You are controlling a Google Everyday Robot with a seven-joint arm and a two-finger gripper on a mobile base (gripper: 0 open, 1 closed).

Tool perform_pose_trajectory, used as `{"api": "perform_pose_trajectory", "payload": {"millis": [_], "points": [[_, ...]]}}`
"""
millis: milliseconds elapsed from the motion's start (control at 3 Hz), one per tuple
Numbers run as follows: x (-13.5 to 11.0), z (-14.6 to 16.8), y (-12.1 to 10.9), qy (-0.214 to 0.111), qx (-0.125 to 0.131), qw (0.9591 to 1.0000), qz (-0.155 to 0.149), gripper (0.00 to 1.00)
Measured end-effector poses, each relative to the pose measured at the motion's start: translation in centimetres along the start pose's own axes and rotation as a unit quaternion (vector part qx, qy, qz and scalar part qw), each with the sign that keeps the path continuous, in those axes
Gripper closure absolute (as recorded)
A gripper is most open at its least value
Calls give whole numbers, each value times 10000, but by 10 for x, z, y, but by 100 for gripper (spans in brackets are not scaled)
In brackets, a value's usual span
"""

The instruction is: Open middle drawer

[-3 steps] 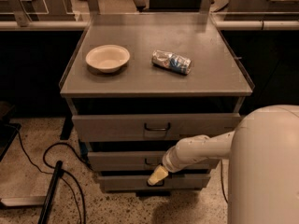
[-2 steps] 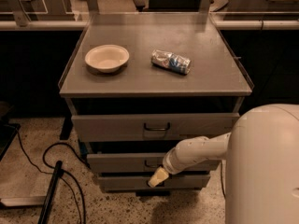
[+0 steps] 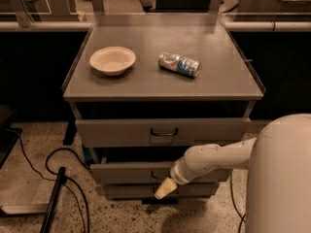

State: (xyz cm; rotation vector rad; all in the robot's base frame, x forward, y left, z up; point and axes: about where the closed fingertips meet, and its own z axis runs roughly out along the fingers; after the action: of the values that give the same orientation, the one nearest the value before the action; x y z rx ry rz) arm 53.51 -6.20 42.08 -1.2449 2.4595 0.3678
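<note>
The gray cabinet has three drawers. The middle drawer (image 3: 126, 173) is a shallow gray drawer with a small dark loop handle (image 3: 156, 174), set below the taller top drawer (image 3: 112, 131). It stands pulled out a little, with a dark gap above its front. My gripper (image 3: 163, 189) reaches in from the right on a white arm. Its pale tip sits just below and in front of the middle drawer's handle, over the bottom drawer's front (image 3: 131, 191).
A cream bowl (image 3: 112, 59) and a crushed can (image 3: 179, 64) lie on the cabinet top (image 3: 146, 86). Black cables (image 3: 63, 178) and a dark stand (image 3: 53, 203) lie on the speckled floor at the left. My white body (image 3: 282, 178) fills the lower right.
The arm and the gripper have shifted slightly. The middle drawer has come out a little further.
</note>
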Motion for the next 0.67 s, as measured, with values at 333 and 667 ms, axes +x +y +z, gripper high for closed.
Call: {"api": "perform_pose_trajectory", "payload": {"millis": [333,667], "points": [[0,0,0,0,0,10000,0,0],[4,-2,4,34,-42,10000,22,0]]}}
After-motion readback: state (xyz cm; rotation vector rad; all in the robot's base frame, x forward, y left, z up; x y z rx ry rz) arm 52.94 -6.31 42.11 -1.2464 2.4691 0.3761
